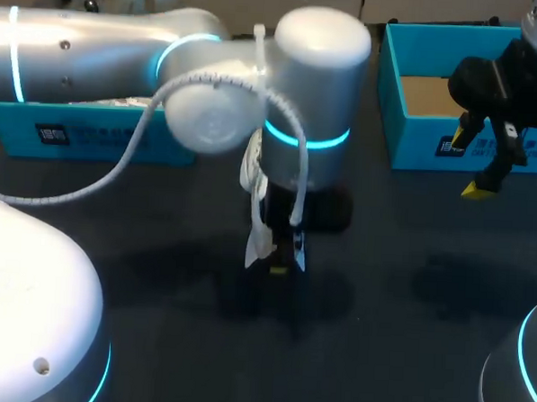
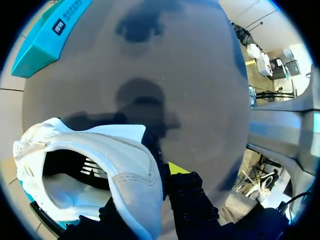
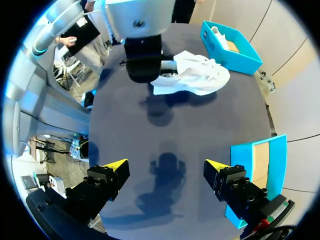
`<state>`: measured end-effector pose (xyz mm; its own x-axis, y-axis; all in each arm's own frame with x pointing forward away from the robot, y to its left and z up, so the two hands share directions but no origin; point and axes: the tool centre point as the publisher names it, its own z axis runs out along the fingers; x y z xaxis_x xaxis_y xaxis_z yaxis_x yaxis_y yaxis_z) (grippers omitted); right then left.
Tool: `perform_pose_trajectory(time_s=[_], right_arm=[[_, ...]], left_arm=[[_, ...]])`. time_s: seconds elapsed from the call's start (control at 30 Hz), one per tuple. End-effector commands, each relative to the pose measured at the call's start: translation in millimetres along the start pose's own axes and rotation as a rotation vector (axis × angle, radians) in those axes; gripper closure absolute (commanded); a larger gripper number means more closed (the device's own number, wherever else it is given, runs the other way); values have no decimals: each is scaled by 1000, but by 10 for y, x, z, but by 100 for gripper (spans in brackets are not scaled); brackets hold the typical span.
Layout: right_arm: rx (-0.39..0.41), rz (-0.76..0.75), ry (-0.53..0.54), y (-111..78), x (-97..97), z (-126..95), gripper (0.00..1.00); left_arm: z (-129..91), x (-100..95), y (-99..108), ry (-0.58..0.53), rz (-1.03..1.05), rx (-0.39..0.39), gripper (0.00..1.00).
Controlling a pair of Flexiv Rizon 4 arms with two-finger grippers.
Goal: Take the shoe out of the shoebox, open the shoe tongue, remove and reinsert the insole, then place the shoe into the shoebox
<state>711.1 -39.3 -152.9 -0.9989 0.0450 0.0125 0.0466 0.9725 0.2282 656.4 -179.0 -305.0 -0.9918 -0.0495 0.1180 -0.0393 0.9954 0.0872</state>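
Note:
A white shoe (image 1: 259, 241) hangs under my left arm over the middle of the dark table, with its shadow on the table beneath it. My left gripper (image 2: 161, 180) is shut on the shoe's (image 2: 100, 165) heel wall at the opening, one finger inside and one outside. The shoe's inside lining shows, black and white. From the right wrist view the shoe (image 3: 197, 75) lies sideways ahead, in my left gripper (image 3: 145, 62). My right gripper (image 3: 167, 175) is open and holds nothing. It hovers (image 1: 469, 164) in front of the open teal shoebox (image 1: 395, 100) at the back right.
A second teal box (image 1: 92, 129) stands at the back left, behind my left arm, with something white inside (image 3: 216, 31). The open shoebox (image 3: 262, 160) is right beside my right gripper's outer finger.

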Motion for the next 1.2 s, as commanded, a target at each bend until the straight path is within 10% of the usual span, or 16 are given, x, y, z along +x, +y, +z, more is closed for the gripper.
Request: perform_pose_trajectory(time_s=[0.03,0.6,1.2], right_arm=[[4,1,3,11,-17,8,0],[4,1,3,11,-17,8,0],[4,1,3,11,-17,8,0]], left_arm=[[-281,-33,80,-8,2,17,100],[-1060,-184,146,-7,30,68,100],[-1154,-220,161,-67,40,82,100]])
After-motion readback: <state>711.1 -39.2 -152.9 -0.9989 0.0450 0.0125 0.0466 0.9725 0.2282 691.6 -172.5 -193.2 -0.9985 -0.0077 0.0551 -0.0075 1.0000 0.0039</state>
